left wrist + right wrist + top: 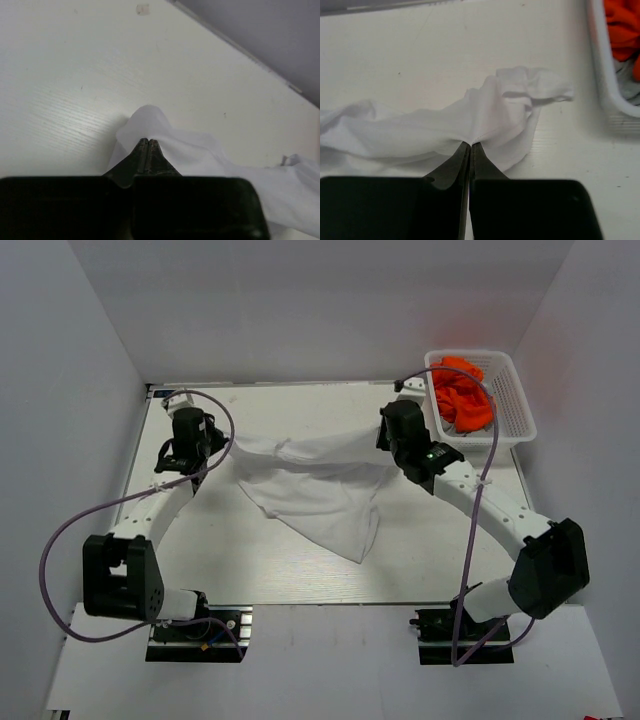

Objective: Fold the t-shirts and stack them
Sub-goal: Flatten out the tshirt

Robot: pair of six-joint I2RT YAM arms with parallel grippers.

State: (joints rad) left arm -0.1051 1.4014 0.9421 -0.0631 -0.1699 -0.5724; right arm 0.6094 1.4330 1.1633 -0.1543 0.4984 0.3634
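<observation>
White shirt (320,495) spans left gripper (149,145) and right gripper (471,146), each clamped on its edge; orange shirts (462,390) in far-right basket (515,405).

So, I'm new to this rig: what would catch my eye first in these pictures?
A white t-shirt is stretched across mid-table, its ends pinched by the left fingers and the right fingers, both shut on the cloth. Next come the bright orange shirts, heaped in the white basket at the far right corner.
</observation>
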